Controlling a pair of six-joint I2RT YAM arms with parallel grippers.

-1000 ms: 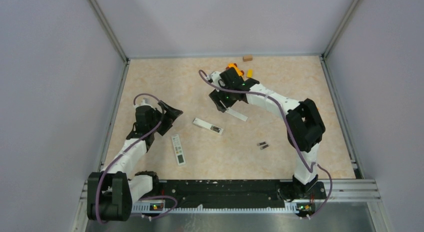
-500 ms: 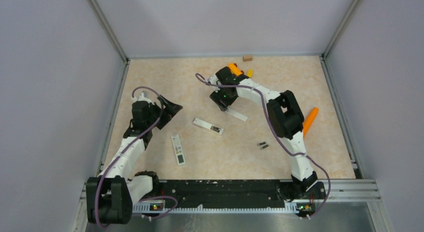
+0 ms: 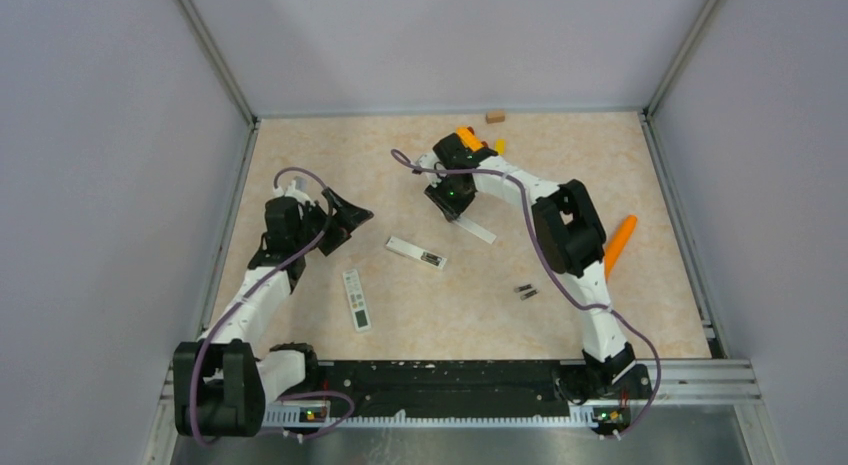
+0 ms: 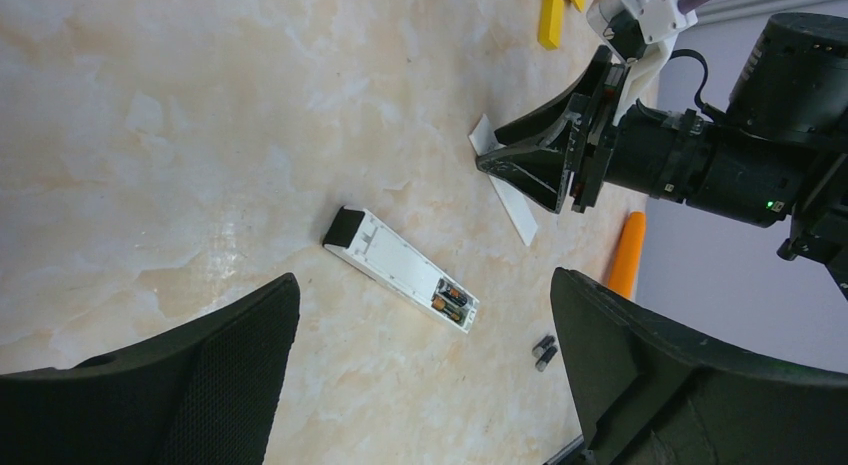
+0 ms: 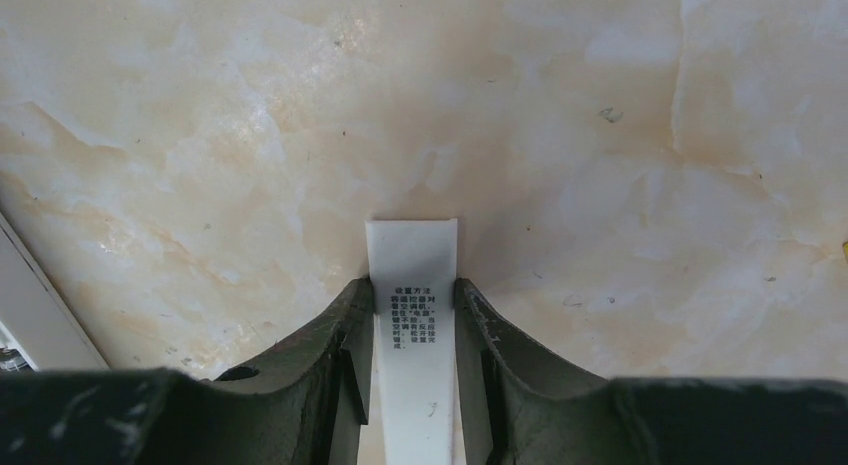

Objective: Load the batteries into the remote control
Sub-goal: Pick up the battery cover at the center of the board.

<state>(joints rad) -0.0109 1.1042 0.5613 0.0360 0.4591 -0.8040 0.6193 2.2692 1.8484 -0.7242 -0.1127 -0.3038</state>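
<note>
The white remote control (image 3: 412, 250) (image 4: 390, 265) lies back up at mid-table, its compartment open with two cells showing inside. Two loose dark batteries (image 3: 525, 291) (image 4: 543, 351) lie to its right. The thin white back cover (image 3: 478, 231) (image 5: 411, 253) (image 4: 512, 197) lies flat behind the remote. My right gripper (image 3: 452, 207) (image 5: 412, 285) is down on the cover's far end, jaws pressed against both long edges. My left gripper (image 3: 350, 225) (image 4: 420, 285) hovers left of the remote, open and holding nothing.
A second white remote with buttons (image 3: 356, 300) lies near the left arm. An orange carrot-shaped piece (image 3: 620, 241) (image 4: 627, 255) sits right of the right arm. Small orange and yellow blocks (image 3: 498, 145) and a wooden block (image 3: 494, 116) lie at the back edge.
The right gripper's jaws have closed in onto the back cover's edges. The right arm's elbow folded in, uncovering the orange piece. The left gripper rose slightly.
</note>
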